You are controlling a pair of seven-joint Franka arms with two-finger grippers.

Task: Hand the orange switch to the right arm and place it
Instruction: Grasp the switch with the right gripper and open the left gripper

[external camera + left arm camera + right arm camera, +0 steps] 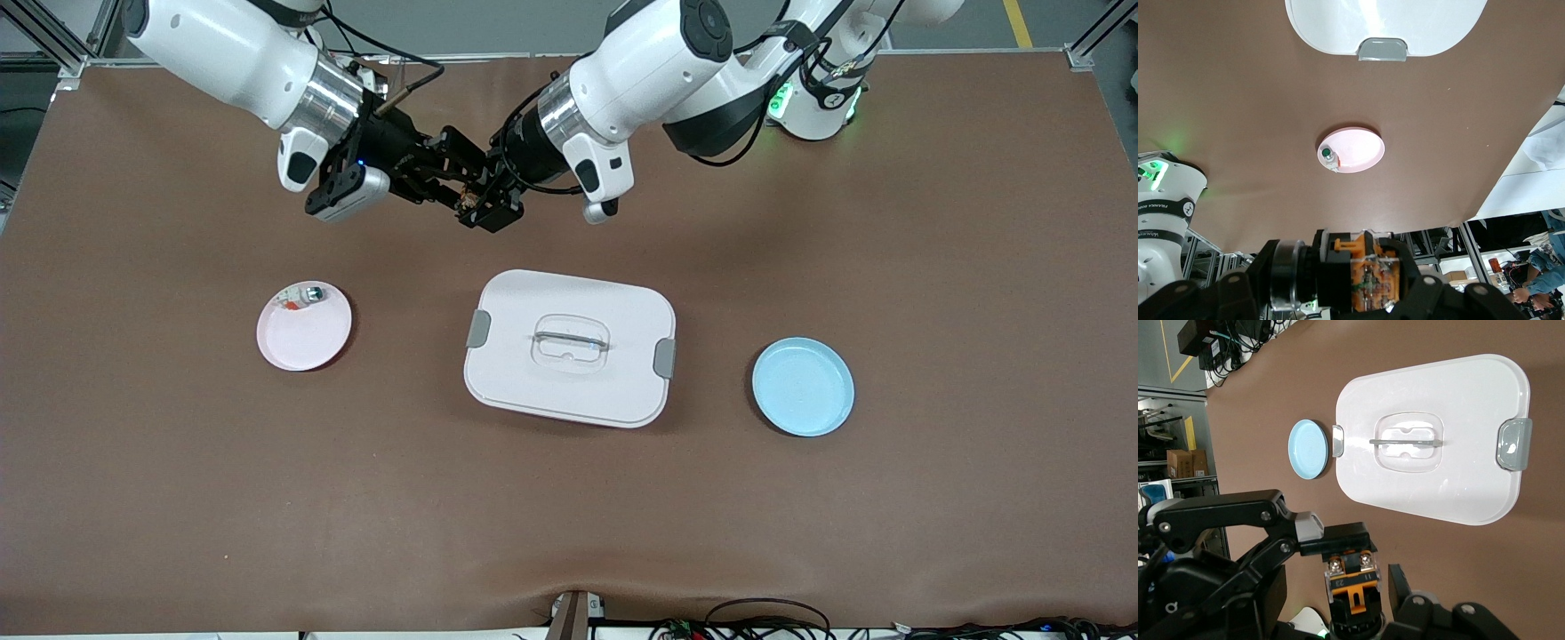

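The orange switch [468,204] hangs in the air between both hands, over the bare mat beside the white lidded box [533,298] toward the robots' bases. My left gripper [480,203] is shut on it lengthwise, one finger on the square end and one on the round end. In the left wrist view the orange switch [1365,273] fills the space between the fingers of the left gripper [1341,290]. My right gripper [452,178] straddles the round end. In the right wrist view the right gripper [1338,597] shows a small gap on each side of the orange switch [1351,583], so it stands open around it.
A pink plate [307,342] holding a small whitish part [302,296] lies toward the right arm's end. A light blue plate [803,387] lies toward the left arm's end. The white lidded box stands between them. Cables run along the table edge nearest the camera.
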